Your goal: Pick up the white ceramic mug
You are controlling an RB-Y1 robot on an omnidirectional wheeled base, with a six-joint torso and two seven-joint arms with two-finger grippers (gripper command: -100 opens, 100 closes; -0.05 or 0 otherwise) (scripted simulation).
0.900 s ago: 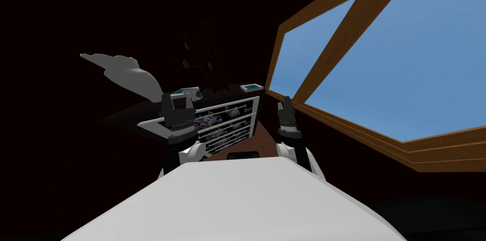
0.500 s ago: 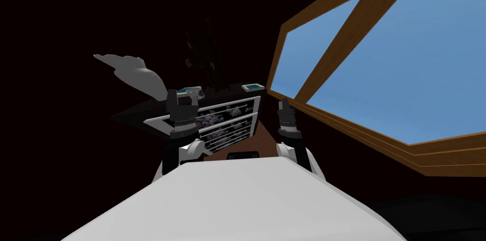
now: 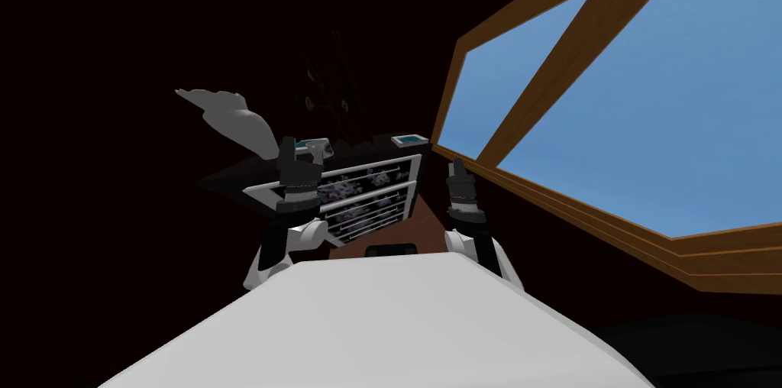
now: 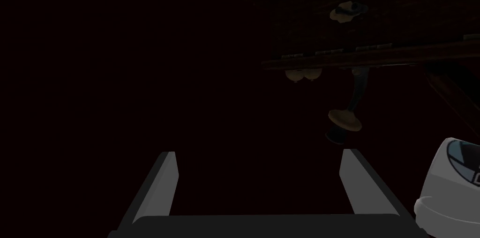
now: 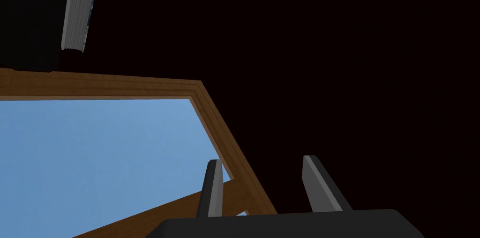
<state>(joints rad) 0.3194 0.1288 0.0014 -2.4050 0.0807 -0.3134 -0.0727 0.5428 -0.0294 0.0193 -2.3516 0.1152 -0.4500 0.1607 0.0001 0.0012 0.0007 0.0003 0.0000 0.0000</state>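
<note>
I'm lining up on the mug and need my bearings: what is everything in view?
cabinet: one, dark, white-framed drawers, ahead.
mug: one, white, on the cabinet top.
small book: one, white and teal, cabinet top near the window.
old wall telephone: one, dark, behind the mug.
draped shape: one, light grey, left of the cabinet.
window: one, wood-framed, blue, right.
left gripper: open, mug just outside its fingers.
right gripper: open, beside the window.

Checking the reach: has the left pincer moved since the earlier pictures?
Yes. The left pincer has advanced over the dresser front, toward the mug.
</note>
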